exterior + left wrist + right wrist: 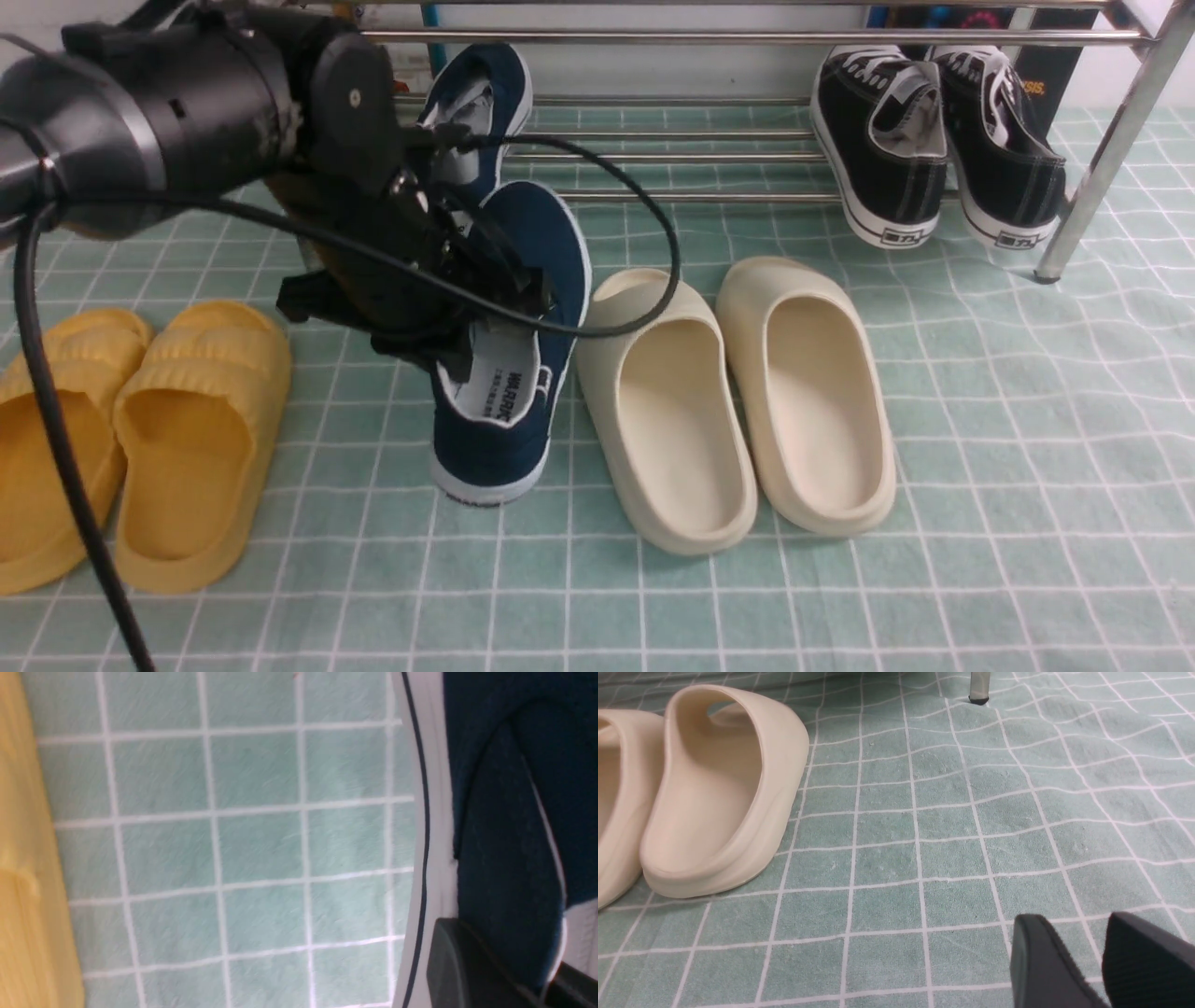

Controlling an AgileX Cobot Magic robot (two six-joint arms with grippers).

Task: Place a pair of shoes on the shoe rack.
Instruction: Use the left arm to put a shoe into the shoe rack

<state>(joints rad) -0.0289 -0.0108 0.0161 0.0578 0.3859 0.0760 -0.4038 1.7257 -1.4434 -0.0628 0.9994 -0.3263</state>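
left gripper [476,313]: clamped on near navy slip-on [495,448], on its side wall facing the yellow slides [187,439] | near navy slip-on: lifted above checked cloth [980,560], between yellow slides and cream slides [663,411], heel toward cloth's near edge | second navy slip-on [495,79]: on shoe rack [709,37], lower bars, left end | right gripper [1073,933]: jaws apart, over cloth beside cream slides

The rack [709,37] stands at the back of the mat [1027,467]. On it, the far slip-on [485,84] lies at the left and two sneakers [887,149] at the right. The near slip-on [523,411] is before the rack, between the left slides [187,439] and the right slides [672,411].
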